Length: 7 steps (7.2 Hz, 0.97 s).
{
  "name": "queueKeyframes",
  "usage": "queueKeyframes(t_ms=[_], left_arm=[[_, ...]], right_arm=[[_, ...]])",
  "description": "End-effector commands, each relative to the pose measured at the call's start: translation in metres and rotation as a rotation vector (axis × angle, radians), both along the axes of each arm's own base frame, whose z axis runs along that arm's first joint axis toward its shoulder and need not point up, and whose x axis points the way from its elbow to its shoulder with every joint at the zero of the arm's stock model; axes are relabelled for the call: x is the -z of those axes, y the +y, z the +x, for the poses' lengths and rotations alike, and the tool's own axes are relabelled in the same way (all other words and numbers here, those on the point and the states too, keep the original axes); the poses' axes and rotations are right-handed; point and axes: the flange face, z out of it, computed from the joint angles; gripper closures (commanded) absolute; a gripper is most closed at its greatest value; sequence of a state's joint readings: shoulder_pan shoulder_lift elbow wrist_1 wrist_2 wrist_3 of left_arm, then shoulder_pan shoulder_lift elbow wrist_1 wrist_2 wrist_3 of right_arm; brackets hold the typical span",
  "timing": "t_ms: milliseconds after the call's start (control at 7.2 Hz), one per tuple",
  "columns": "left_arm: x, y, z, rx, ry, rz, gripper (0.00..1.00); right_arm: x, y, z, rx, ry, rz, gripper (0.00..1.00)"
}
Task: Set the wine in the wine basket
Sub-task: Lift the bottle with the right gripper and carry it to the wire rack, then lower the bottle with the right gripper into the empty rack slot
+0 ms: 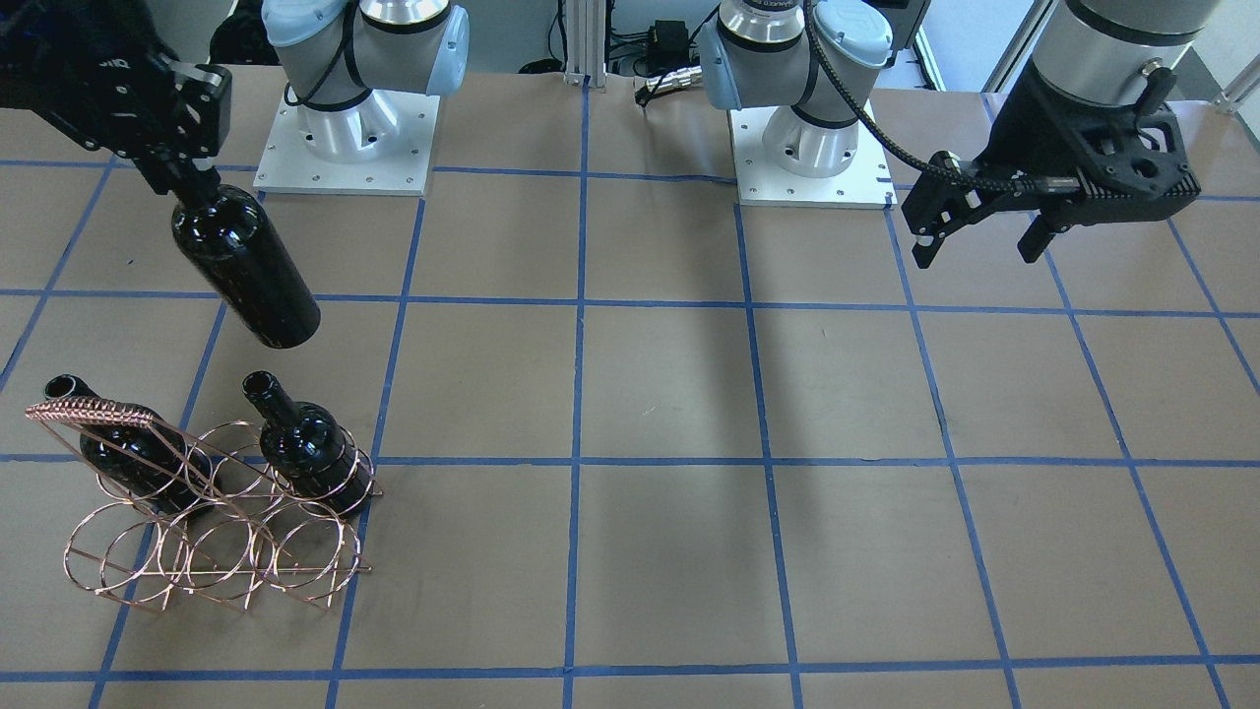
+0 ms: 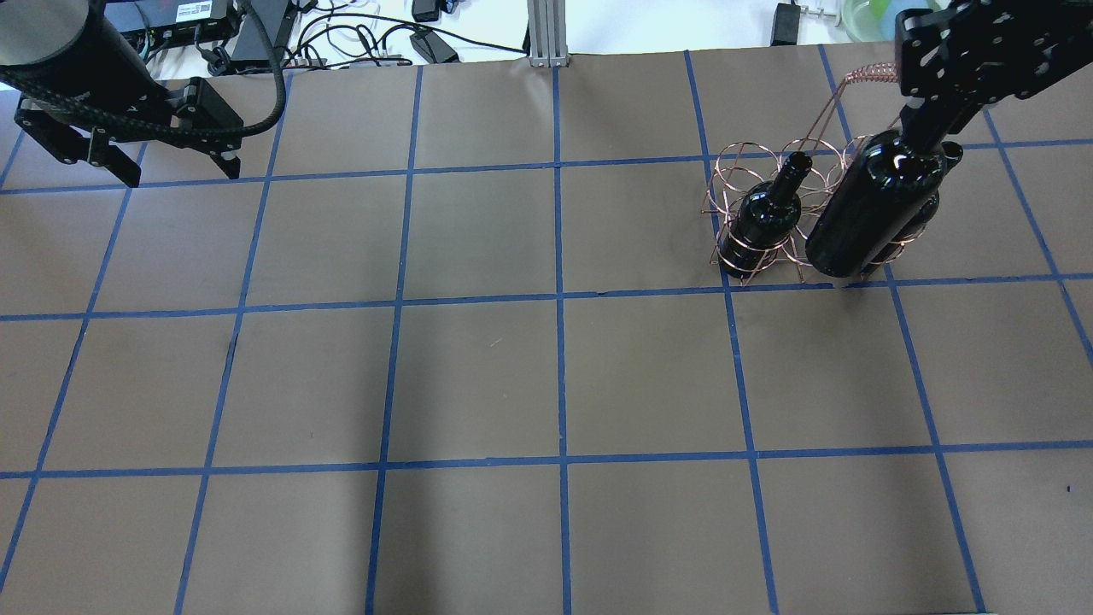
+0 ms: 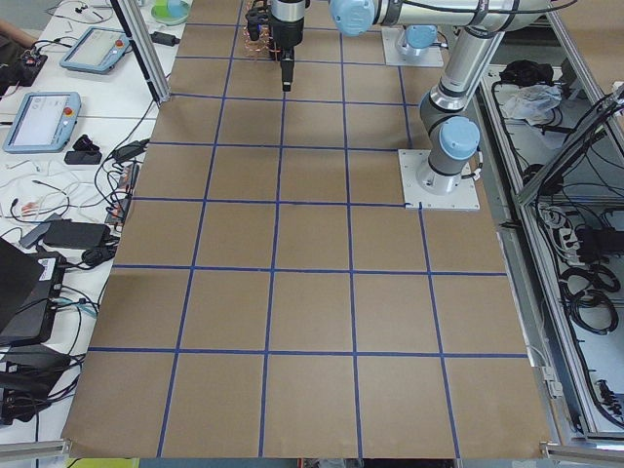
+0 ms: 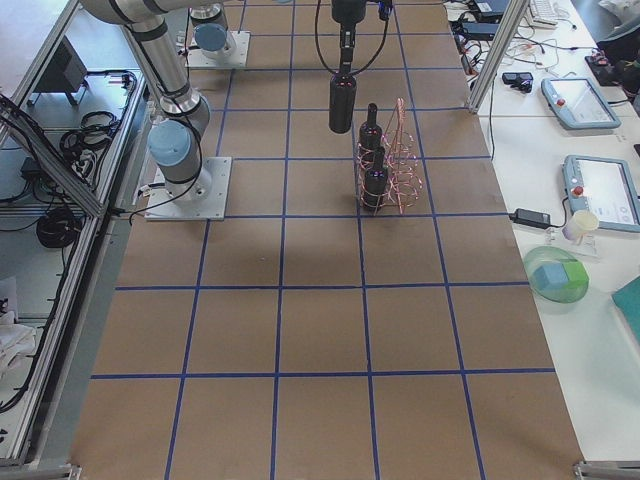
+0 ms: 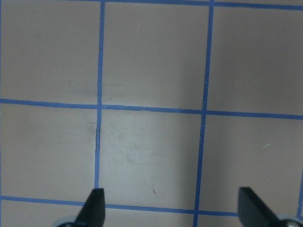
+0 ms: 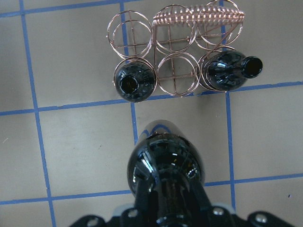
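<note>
My right gripper (image 1: 182,179) is shut on the neck of a glossy black wine bottle (image 1: 246,266) that hangs upright above the table. It hangs just on the robot's side of the copper wire wine basket (image 1: 98,411). The held bottle fills the lower right wrist view (image 6: 163,175), with the basket (image 6: 199,19) beyond it. Two alike bottles (image 6: 135,82) (image 6: 229,71) stand in the basket's end hoops; the hoop between them holds nothing. In the overhead view the held bottle (image 2: 871,209) hides one of them. My left gripper (image 1: 975,256) is open and empty, far off.
The table is brown paper with a blue tape grid (image 2: 559,299). The arm bases (image 1: 345,128) (image 1: 812,138) stand at the table's robot side. Tablets and cables (image 4: 590,190) lie on side benches beyond the table's edge.
</note>
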<state>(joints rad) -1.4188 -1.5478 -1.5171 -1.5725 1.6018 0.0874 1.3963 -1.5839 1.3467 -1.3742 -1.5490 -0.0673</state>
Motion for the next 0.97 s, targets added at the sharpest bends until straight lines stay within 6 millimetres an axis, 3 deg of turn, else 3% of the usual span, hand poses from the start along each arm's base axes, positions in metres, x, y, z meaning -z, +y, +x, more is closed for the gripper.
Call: queueKeyframes(t_ms=[0,417,833], left_arm=[[0.000,0.000,-0.004,0.008,-0.001,0.000,0.00],[0.000,0.000,-0.004,0.008,0.000,0.000,0.00],[-0.001,0.000,-0.005,0.008,0.000,-0.002,0.00]], right_arm=[[-0.002,-0.029,-0.015,0.019,-0.007,0.015,1.00],[0.026,-0.073,-0.024,0.018,-0.013,0.023,1.00],[0.049,-0.096,-0.028,-0.008,-0.009,0.022,1.00]])
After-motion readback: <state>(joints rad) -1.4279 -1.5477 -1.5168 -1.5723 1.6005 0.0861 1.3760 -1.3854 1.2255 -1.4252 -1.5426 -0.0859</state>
